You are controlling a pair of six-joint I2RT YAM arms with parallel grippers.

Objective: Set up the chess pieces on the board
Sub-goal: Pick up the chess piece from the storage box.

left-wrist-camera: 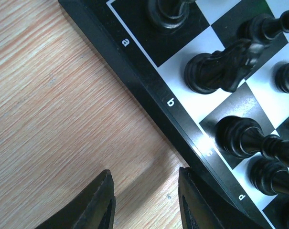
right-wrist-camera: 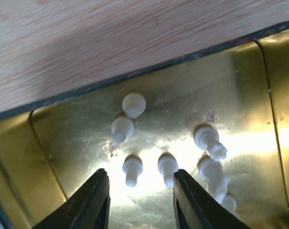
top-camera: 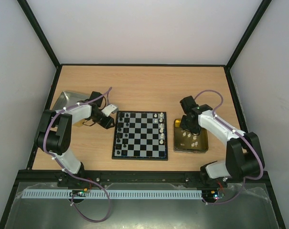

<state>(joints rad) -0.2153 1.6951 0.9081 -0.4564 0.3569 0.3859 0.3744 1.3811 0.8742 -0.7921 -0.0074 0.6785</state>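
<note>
Mostly partial views: left gripper (left-wrist-camera: 144,191) released, empty, beside board (left-wrist-camera: 149,90) rim; black pieces (left-wrist-camera: 220,71) cropped. Right gripper (right-wrist-camera: 140,191) released above gold tray (right-wrist-camera: 63,138); white pieces (right-wrist-camera: 133,105) glare-blurred, types unclear.

Lab-type robot cell. White panels (top-camera: 149,28) in a black frame (top-camera: 39,33) stand beyond the left gripper (top-camera: 114,110) and right gripper (top-camera: 185,129) and outboard of each. Both arms (top-camera: 58,136) bolt to one rail (top-camera: 144,178).

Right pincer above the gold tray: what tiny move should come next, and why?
Probably drop straight down and close on one white piece. The right pincer hangs open and empty over the gold tray, where several lie loose, two close beneath it.
</note>
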